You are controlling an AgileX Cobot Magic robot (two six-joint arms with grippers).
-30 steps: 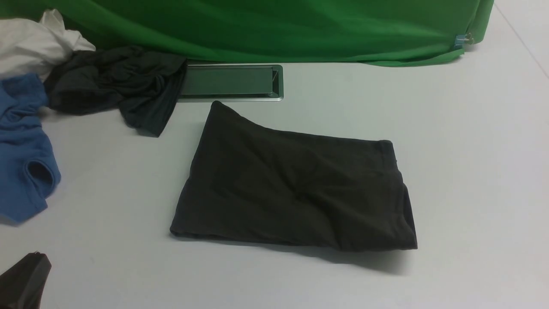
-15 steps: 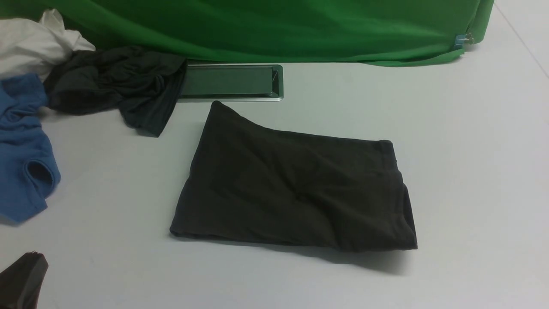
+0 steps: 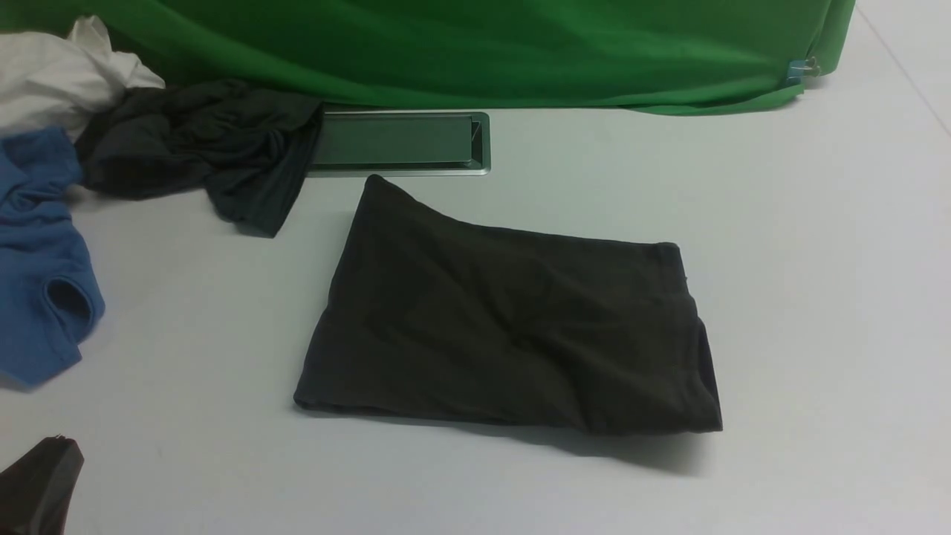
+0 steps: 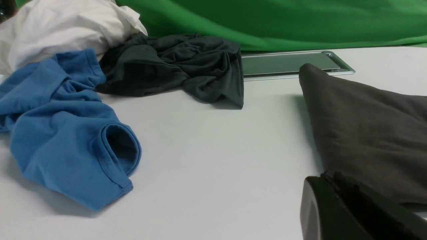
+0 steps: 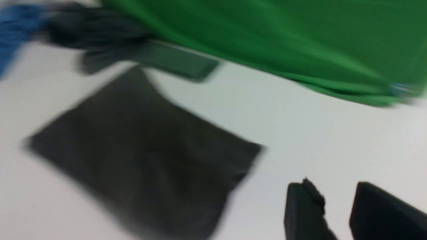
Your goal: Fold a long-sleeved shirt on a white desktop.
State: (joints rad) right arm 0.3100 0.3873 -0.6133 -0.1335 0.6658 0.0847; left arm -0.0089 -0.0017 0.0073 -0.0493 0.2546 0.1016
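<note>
- The shirt [image 3: 513, 334] lies folded into a compact, roughly rectangular dark bundle near the middle of the desk [image 3: 802, 297], flat on the white surface with a few soft creases across its top.
- Its far left corner comes close to the silver-framed hatch [image 3: 401, 141] set into the desk toward the back edge; I cannot tell whether they touch.
- My left gripper [image 4: 347, 213] is closed and holds nothing; its black tip sits low at the near left corner of the desk, well to the left of the shirt.
- My right gripper [image 5: 337, 210] has its two black fingers parted with bare desk between them, gripping nothing, off the shirt's right side; that view is blurred.
- A smaller dark grey garment [image 3: 200, 141] is crumpled toward the back left, its edge draped over the hatch's left end.
- A blue garment [image 3: 37, 260] lies along the left edge, touching the grey one.
- A white cloth [image 3: 59, 74] is bunched at the back left corner.
- A green cloth [image 3: 483, 52] runs along the back edge.
</note>
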